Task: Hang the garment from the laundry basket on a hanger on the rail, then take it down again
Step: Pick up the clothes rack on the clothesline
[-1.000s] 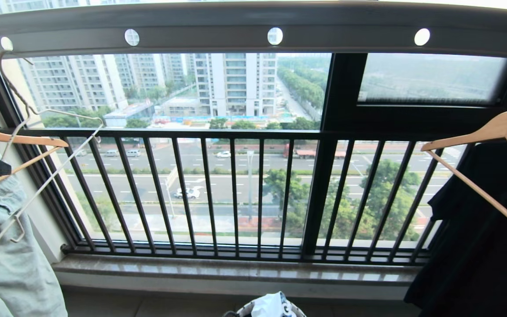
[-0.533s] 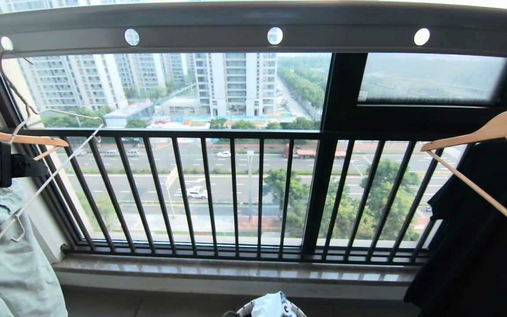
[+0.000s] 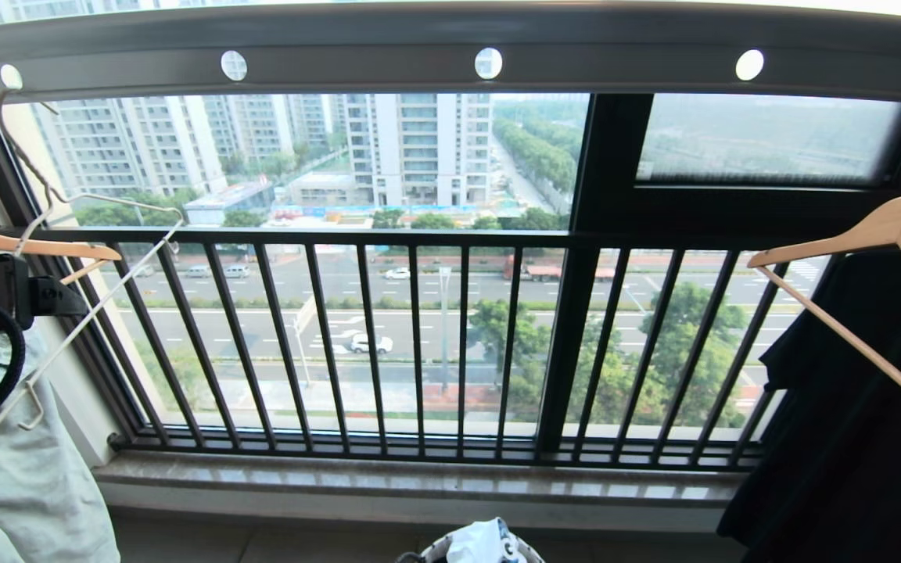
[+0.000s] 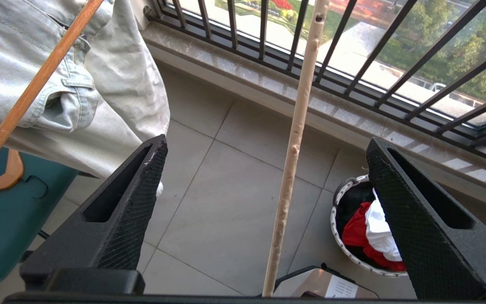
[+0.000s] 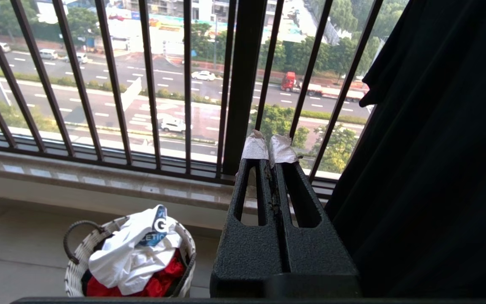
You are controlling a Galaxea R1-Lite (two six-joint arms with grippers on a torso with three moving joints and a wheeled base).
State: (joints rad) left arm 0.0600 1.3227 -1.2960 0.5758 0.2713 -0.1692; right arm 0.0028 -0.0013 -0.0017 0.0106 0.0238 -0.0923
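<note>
The white garment [image 5: 120,257] lies crumpled on a red cloth in the laundry basket [image 5: 78,264] on the floor below the window. The rail [image 3: 450,47] runs across the top, and the thin cream hanger [image 3: 106,305] hangs from its leftmost hole. My left gripper [image 3: 59,301] reaches in from the left edge at the hanger. In the left wrist view my left gripper [image 4: 267,141] is open wide, with the hanger's wire [image 4: 293,147] between the jaws, touching neither. The basket [image 4: 335,226] sits below it. My right gripper [image 5: 270,145] is shut and empty, parked low beside the basket.
A wooden hanger [image 3: 28,246] with a pale denim garment [image 3: 20,485] hangs at the left. Another wooden hanger [image 3: 888,227] carries a black garment [image 3: 849,438] at the right. The black window railing [image 3: 419,344] and a stone sill [image 3: 419,481] close the front.
My left gripper has come in from the left edge toward the cream hanger. The right arm has stayed still.
</note>
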